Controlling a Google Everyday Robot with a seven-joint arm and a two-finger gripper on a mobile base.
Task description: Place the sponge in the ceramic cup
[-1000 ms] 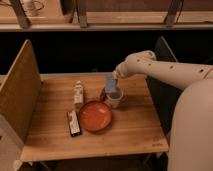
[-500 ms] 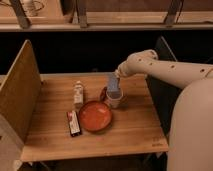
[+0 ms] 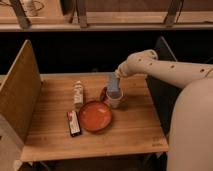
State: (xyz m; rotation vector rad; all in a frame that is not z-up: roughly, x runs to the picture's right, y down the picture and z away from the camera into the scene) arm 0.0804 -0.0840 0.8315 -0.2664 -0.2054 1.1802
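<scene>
Counter [image 3: 135, 127] of pale wood fills the lower middle of the view, and the robot's cream arm [image 3: 165, 69] reaches over it from the right. Its hand [image 3: 117, 76] hangs above the counter's back edge, right of the middle. An orange plate [image 3: 95, 116] lies below and to the left of the hand, toward the front edge. Directly under the hand stands the whitish ceramic cup [image 3: 116, 101], a separate dark reddish object just behind and left of it. The blue sponge [image 3: 113, 86] stands on end between the two, its long axis upright. Its top end is at the hand and its bottom end is at the cup's mouth, seemingly just inside the rim. Whether the hand is clamped on the sponge or free of it cannot be told. Farther left of the hand are a slim white bottle [image 3: 78, 92] and a black-and-red packet [image 3: 74, 123]. The deciding relation, as I judge it, is that the sponge lies straight below the hand and in line with the opening. Since it looks narrower than that opening, it should fit.
</scene>
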